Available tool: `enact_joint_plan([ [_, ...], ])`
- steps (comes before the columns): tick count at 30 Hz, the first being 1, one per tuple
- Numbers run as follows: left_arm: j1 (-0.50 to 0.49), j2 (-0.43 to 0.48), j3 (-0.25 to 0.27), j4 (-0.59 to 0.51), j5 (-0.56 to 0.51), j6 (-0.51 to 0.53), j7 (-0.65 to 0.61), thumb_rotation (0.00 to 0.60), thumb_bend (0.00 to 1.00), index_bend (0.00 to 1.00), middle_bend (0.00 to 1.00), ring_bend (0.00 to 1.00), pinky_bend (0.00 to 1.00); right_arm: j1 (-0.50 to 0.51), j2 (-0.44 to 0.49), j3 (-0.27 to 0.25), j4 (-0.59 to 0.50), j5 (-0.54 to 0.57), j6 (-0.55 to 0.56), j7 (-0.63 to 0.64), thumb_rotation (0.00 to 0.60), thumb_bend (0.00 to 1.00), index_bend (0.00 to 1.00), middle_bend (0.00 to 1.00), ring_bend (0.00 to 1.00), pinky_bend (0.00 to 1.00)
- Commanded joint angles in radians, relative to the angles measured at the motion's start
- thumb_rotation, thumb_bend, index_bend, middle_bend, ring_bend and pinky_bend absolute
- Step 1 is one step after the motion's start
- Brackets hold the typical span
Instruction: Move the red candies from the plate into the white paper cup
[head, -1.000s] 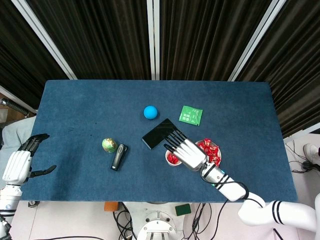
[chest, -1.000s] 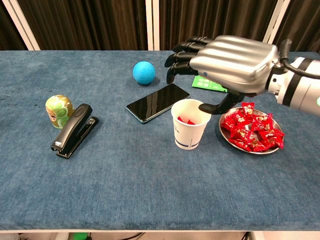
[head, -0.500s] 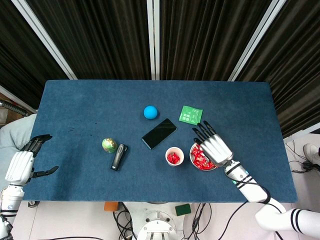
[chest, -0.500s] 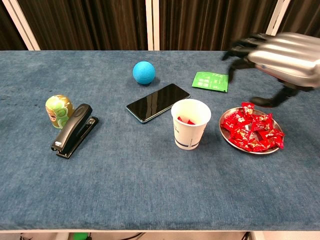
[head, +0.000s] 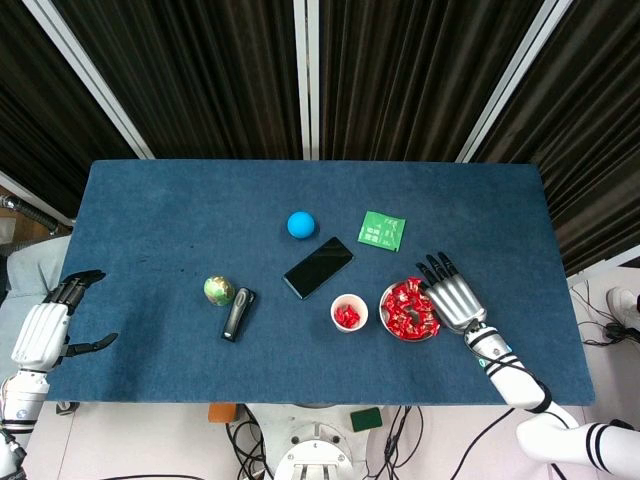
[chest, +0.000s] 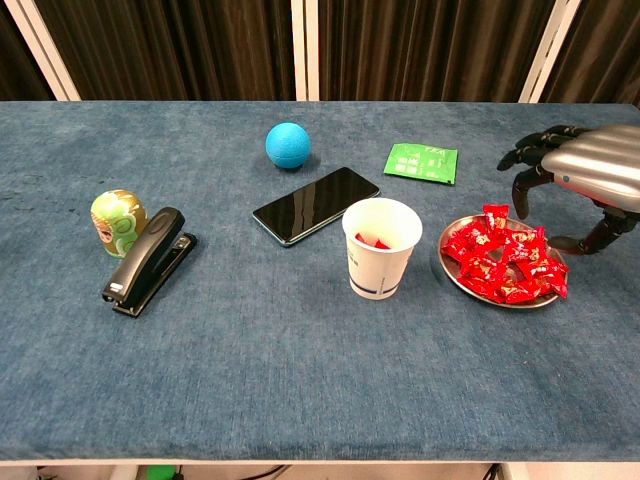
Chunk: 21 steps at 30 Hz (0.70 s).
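Red candies (head: 407, 310) (chest: 503, 263) are heaped on a small metal plate (head: 392, 329) (chest: 455, 280) right of centre. The white paper cup (head: 349, 313) (chest: 380, 250) stands just left of the plate with a few red candies inside. My right hand (head: 455, 298) (chest: 587, 178) hovers at the plate's right edge, fingers spread and curved, holding nothing. My left hand (head: 45, 329) hangs off the table's left edge, fingers apart and empty; the chest view does not show it.
A black phone (head: 319, 267) (chest: 316, 205), blue ball (head: 301, 224) (chest: 288, 145) and green packet (head: 381, 231) (chest: 421, 162) lie behind the cup. A black stapler (head: 237, 314) (chest: 149, 261) and a green patterned egg (head: 218, 290) (chest: 118, 222) sit to the left.
My right hand has swung from above the cup rightward, past the plate, to its right edge and lowered. The left hand has barely shifted.
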<state>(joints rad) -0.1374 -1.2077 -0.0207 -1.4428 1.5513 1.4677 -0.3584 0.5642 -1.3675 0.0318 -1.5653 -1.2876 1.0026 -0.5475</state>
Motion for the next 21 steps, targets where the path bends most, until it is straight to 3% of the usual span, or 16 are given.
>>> enact_joint_plan([
  [1, -0.001, -0.001, 0.001, 0.002, 0.001, -0.001, -0.002, 0.6, 0.06, 0.18, 0.16, 0.13, 0.25, -0.001, -0.005, -0.002, 0.003, 0.022, -0.009, -0.015, 0.6, 0.3, 0.44, 0.08, 0.0, 0.0],
  [21, -0.006, 0.0, 0.001, 0.009, -0.003, -0.013, -0.009, 0.6, 0.06, 0.18, 0.15, 0.13, 0.25, 0.025, -0.043, -0.003, 0.027, 0.095, -0.051, -0.067, 0.6, 0.3, 0.45, 0.08, 0.0, 0.0],
])
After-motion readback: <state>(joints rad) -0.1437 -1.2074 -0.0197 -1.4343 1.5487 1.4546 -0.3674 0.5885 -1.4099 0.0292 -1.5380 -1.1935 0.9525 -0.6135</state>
